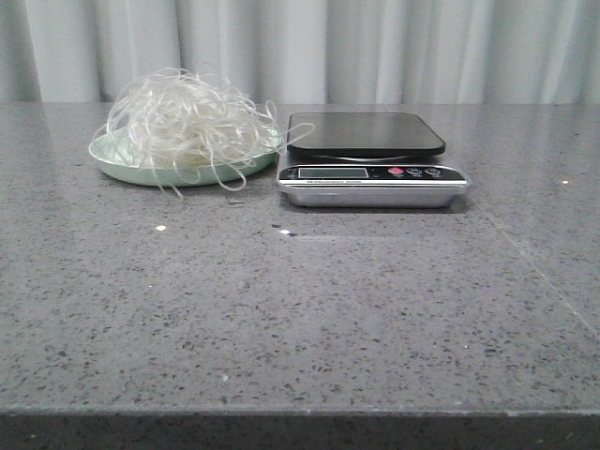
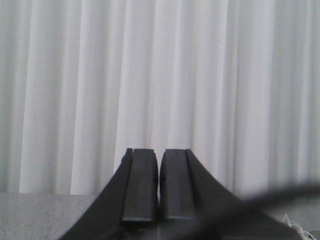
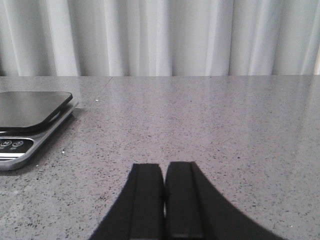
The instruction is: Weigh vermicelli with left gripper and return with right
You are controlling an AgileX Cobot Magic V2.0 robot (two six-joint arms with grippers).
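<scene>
The vermicelli (image 1: 187, 124), a fluffy nest of thin translucent white strands, sits piled on a pale green plate (image 1: 117, 164) at the back left of the table in the front view. A kitchen scale (image 1: 366, 136) with a dark platform and silver front stands just right of the plate; nothing lies on it. It also shows in the right wrist view (image 3: 30, 107). Neither arm shows in the front view. My left gripper (image 2: 159, 152) is shut and empty, facing the curtain. My right gripper (image 3: 164, 167) is shut and empty above the table, right of the scale.
A grey speckled stone table (image 1: 300, 309) fills the view, with a pale curtain (image 1: 375, 47) behind. A few small white crumbs (image 1: 160, 228) lie on the table in front of the plate. A dark blurred cable (image 2: 280, 200) crosses the left wrist view.
</scene>
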